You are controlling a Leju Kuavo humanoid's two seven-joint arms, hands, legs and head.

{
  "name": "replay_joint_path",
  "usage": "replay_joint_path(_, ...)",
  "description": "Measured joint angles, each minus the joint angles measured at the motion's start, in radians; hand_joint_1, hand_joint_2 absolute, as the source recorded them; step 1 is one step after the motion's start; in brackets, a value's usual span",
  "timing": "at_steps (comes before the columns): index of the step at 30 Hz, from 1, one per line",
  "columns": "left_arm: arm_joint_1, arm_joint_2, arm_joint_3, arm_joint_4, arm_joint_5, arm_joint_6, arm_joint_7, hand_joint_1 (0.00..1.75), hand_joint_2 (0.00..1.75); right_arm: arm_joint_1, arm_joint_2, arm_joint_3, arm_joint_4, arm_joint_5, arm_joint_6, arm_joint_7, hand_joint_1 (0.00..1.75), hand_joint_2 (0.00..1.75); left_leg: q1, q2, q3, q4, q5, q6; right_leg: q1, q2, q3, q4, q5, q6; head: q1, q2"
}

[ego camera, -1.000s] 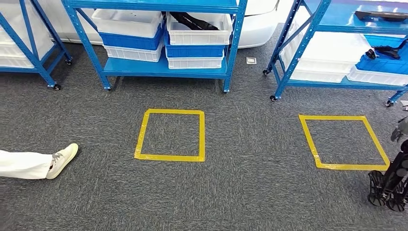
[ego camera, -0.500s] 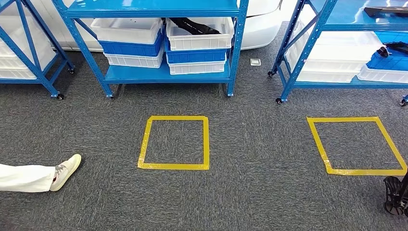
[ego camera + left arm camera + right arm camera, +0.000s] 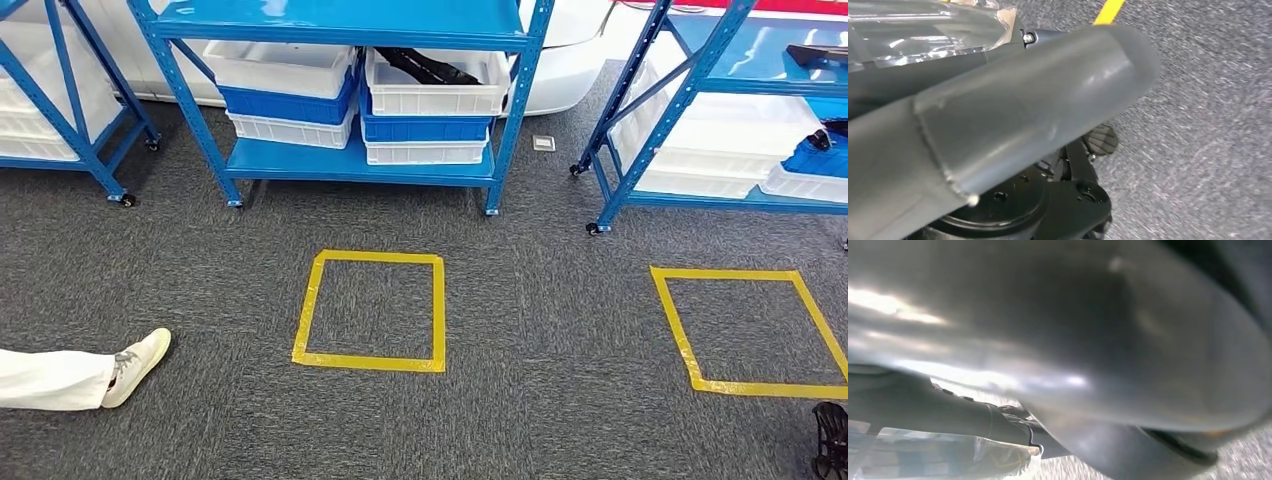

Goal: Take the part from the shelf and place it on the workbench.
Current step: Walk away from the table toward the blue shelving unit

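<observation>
A long black part (image 3: 428,66) lies in the top white bin (image 3: 437,97) on the middle blue shelf (image 3: 350,162) at the far side of the carpet. More black parts lie on the right shelf, one on its upper board (image 3: 820,55) and one on a blue bin (image 3: 826,134). A dark piece of equipment stands at the lower right corner, far from the shelves. My left hand's thick grey thumb (image 3: 1013,115) hangs over the carpet. My right hand's thumb (image 3: 1108,340) is a close blur. I cannot make out how the fingers of either hand stand.
Two yellow tape squares mark the grey carpet, one in the middle (image 3: 372,311) and one at the right (image 3: 752,330). A person's white trouser leg and shoe (image 3: 130,365) reach in from the left. A third blue shelf (image 3: 60,110) stands far left.
The whole picture has shifted down and to the right, so the camera has moved. The dark equipment now shows nearer the lower right corner. The person's foot stays in place.
</observation>
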Motion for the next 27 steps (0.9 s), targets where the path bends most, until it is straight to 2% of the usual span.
replay_joint_path(1,0.0,-0.001,0.0,0.0,-0.001,0.0,0.0,0.0,0.0,0.0,0.0,0.0,0.0,0.0,0.0,0.004,0.0,0.0,0.0,-0.002,0.01,0.0,-0.009,-0.003,-0.001,-0.002,0.015,-0.066,0.043,0.01,0.001,0.0)
replay_joint_path(2,0.0,-0.001,0.0,0.0,-0.002,0.0,0.001,0.0,0.0,0.001,0.0,-0.001,0.0,0.0,0.0,0.007,0.0,0.0,-0.001,-0.003,0.022,0.001,-0.02,-0.008,-0.001,-0.005,0.026,-0.128,0.083,0.013,0.0,0.0)
replay_joint_path(3,0.001,-0.001,-0.001,0.001,-0.003,-0.001,0.001,0.0,0.0,0.002,0.001,-0.002,0.001,-0.001,0.0,0.011,0.0,0.0,-0.002,-0.003,0.03,0.0,-0.029,-0.014,0.0,-0.01,0.035,-0.173,0.11,0.008,0.0,0.0)
replay_joint_path(4,0.001,-0.001,-0.001,0.001,-0.004,-0.001,0.002,0.0,0.0,0.001,0.002,-0.004,0.0,-0.001,0.0,0.013,0.0,0.0,-0.004,-0.003,0.036,-0.001,-0.037,-0.021,0.003,-0.014,0.042,-0.197,0.125,-0.004,0.0,0.0)
replay_joint_path(6,0.001,-0.001,-0.002,0.002,-0.006,0.002,0.003,0.0,0.0,0.001,0.004,-0.006,0.0,-0.001,0.0,0.015,0.0,0.0,-0.006,-0.001,0.049,0.004,-0.042,-0.035,0.004,-0.014,0.056,-0.208,0.13,-0.031,-0.001,0.0)
replay_joint_path(8,-0.001,-0.002,-0.003,0.002,-0.006,0.007,0.004,0.0,0.0,0.0,0.007,-0.007,-0.001,0.0,-0.001,0.017,0.0,0.0,-0.005,0.002,0.052,0.031,-0.053,-0.045,-0.001,-0.01,0.077,-0.216,0.135,-0.045,-0.002,0.0)
replay_joint_path(9,-0.003,-0.002,-0.003,0.002,-0.006,0.009,0.005,0.0,0.0,0.0,0.008,-0.007,-0.001,0.001,-0.001,0.018,0.0,0.0,-0.004,0.003,0.035,0.065,-0.067,-0.05,-0.003,-0.008,0.089,-0.217,0.132,-0.05,-0.003,0.0)
replay_joint_path(10,-0.003,-0.002,-0.003,0.002,-0.006,0.01,0.004,0.0,0.0,-0.001,0.009,-0.007,-0.001,0.002,-0.001,0.019,0.0,0.0,-0.003,0.003,0.004,0.115,-0.087,-0.053,-0.003,-0.009,0.095,-0.218,0.127,-0.055,-0.004,0.0)
replay_joint_path(12,-0.004,-0.001,-0.004,0.002,-0.006,0.013,0.004,0.0,0.0,0.0,0.009,-0.007,-0.001,0.004,-0.001,0.02,0.0,0.0,-0.003,0.003,-0.079,0.227,-0.134,-0.058,-0.001,-0.007,0.104,-0.218,0.115,-0.063,-0.004,0.0)
replay_joint_path(13,-0.003,-0.001,-0.004,0.002,-0.005,0.015,0.004,0.0,0.0,0.001,0.009,-0.007,-0.001,0.006,-0.001,0.02,0.0,0.0,-0.003,0.003,-0.113,0.256,-0.147,-0.058,0.0,-0.005,0.111,-0.218,0.107,-0.064,-0.004,0.0)
replay_joint_path(14,-0.001,0.0,-0.004,0.002,-0.004,0.018,0.003,0.0,0.0,0.002,0.009,-0.007,-0.001,0.007,-0.001,0.02,0.0,0.0,-0.004,0.003,-0.133,0.254,-0.14,-0.057,0.001,-0.003,0.121,-0.218,0.099,-0.064,-0.004,0.0)
replay_joint_path(15,0.0,0.0,-0.004,0.002,-0.003,0.02,0.002,0.0,0.0,0.002,0.009,-0.007,-0.001,0.009,0.0,0.02,0.0,0.0,-0.004,0.003,-0.137,0.221,-0.111,-0.053,0.002,-0.001,0.134,-0.218,0.089,-0.063,-0.004,0.0)
replay_joint_path(17,0.001,0.002,-0.004,0.003,-0.002,0.023,0.001,0.0,0.0,0.003,0.01,-0.007,-0.001,0.012,0.001,0.02,0.0,0.0,-0.009,0.004,-0.12,0.111,-0.012,-0.038,0.004,0.001,0.156,-0.218,0.069,-0.059,-0.004,0.0)
replay_joint_path(19,0.001,0.004,-0.004,0.004,-0.002,0.024,0.0,0.0,0.0,0.002,0.01,-0.007,0.0,0.013,0.002,0.02,0.0,0.0,-0.018,0.003,-0.107,0.045,0.038,-0.023,0.006,0.003,0.165,-0.222,0.052,-0.048,-0.004,0.0)
replay_joint_path(21,0.0,0.003,-0.005,0.004,-0.002,0.026,-0.001,0.0,0.0,0.001,0.01,-0.007,0.0,0.014,0.002,0.02,0.0,0.0,-0.022,0.0,-0.097,0.029,0.041,-0.01,0.01,0.004,0.178,-0.22,0.05,-0.033,-0.005,0.0)
replay_joint_path(23,0.001,0.002,-0.005,0.003,-0.001,0.026,-0.002,0.0,0.0,0.002,0.009,-0.008,0.0,0.014,0.001,0.02,0.0,0.0,-0.017,0.0,-0.072,0.013,0.048,0.0,0.011,0.003,0.186,-0.2,0.048,-0.021,-0.003,0.0)
replay_joint_path(24,0.001,0.001,-0.005,0.003,-0.001,0.026,-0.002,0.0,0.0,0.001,0.008,-0.008,0.0,0.015,0.001,0.02,0.0,0.0,-0.014,0.001,-0.06,0.008,0.047,0.004,0.01,0.003,0.17,-0.169,0.042,-0.018,-0.002,0.0)
replay_joint_path(25,0.001,0.0,-0.005,0.003,-0.001,0.026,-0.002,0.0,0.0,0.001,0.007,-0.008,0.0,0.015,0.001,0.02,0.0,0.0,-0.012,0.001,-0.052,0.004,0.045,0.006,0.008,0.002,0.138,-0.117,0.029,-0.017,-0.001,0.0)
replay_joint_path(27,0.0,-0.001,-0.006,0.002,-0.001,0.024,-0.004,0.0,0.0,0.0,0.006,-0.008,0.0,0.015,0.002,0.017,0.0,0.0,-0.012,0.0,-0.044,0.002,0.034,0.009,0.007,0.002,0.052,0.005,-0.011,-0.018,0.0,0.0)
